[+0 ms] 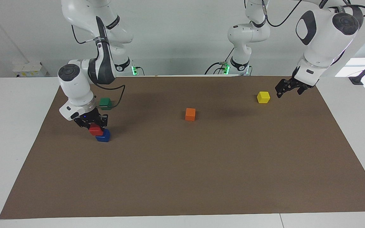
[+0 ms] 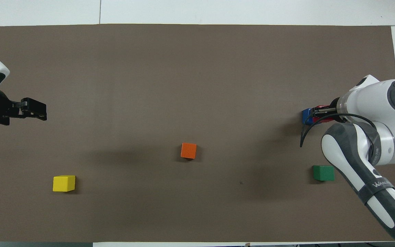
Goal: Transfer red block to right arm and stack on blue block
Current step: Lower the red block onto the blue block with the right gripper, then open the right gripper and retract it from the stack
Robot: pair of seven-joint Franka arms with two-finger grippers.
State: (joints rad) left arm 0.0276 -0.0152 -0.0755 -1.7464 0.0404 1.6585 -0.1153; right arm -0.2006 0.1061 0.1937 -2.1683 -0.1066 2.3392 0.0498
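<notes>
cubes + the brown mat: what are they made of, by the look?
Red block, blue block, orange cube: plain, evenly coloured faces with a matte look and crisp edges; painted wood or plastic, can't tell which. Brown mat: flat, thin, no glare; likely paper or card sheet.

You are looking at a white table (image 1: 14, 133) carrying a brown mat (image 1: 182, 177). Lying on the mat are the blue block (image 1: 104, 136) and green cube (image 1: 105, 103) toward the right arm's edge, an orange cube (image 1: 190, 114) mid-mat, and a yellow cube (image 1: 263, 97) toward the left arm's edge.
</notes>
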